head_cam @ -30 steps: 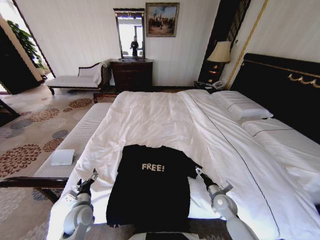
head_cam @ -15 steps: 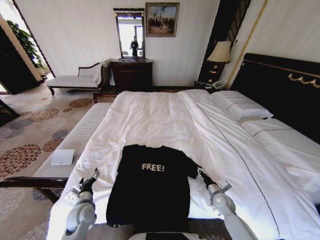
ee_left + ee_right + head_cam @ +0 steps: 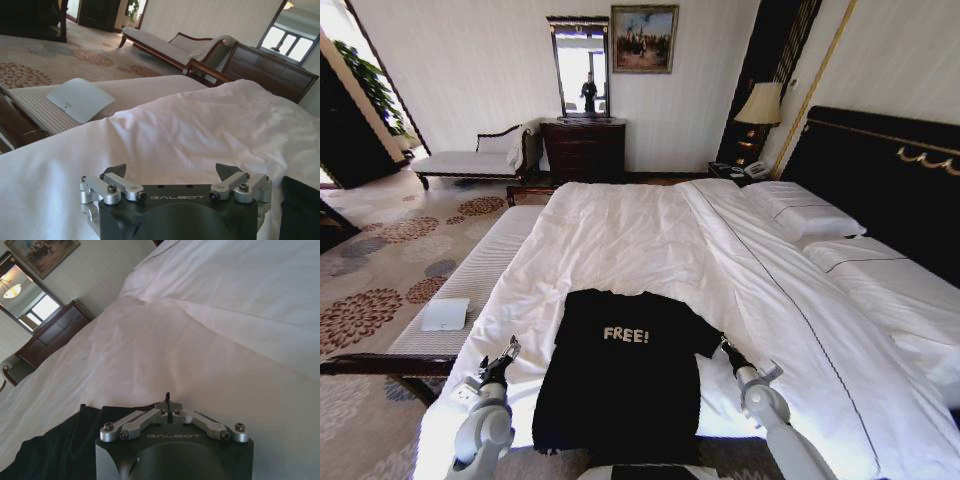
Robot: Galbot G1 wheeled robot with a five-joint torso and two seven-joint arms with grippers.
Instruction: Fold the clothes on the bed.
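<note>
The clothes are one black T-shirt with white "FREE!" lettering, lying flat on the near end of the bed. My right gripper is at the shirt's right sleeve. In the right wrist view this gripper is shut, with a small tuft of black cloth pinched between its tips and the T-shirt spreading beside it. My left gripper hovers over the white duvet left of the shirt. It stands open and holds nothing, and the T-shirt's edge is off to one side.
A long upholstered bench runs along the bed's left side, with a flat white device on it. Pillows and the dark headboard lie to the right. A chaise, a dresser and a lamp stand by the far wall.
My right gripper has moved slightly and just closed on the sleeve, with that side of the shirt not yet pulled. The left gripper has shifted only a little.
</note>
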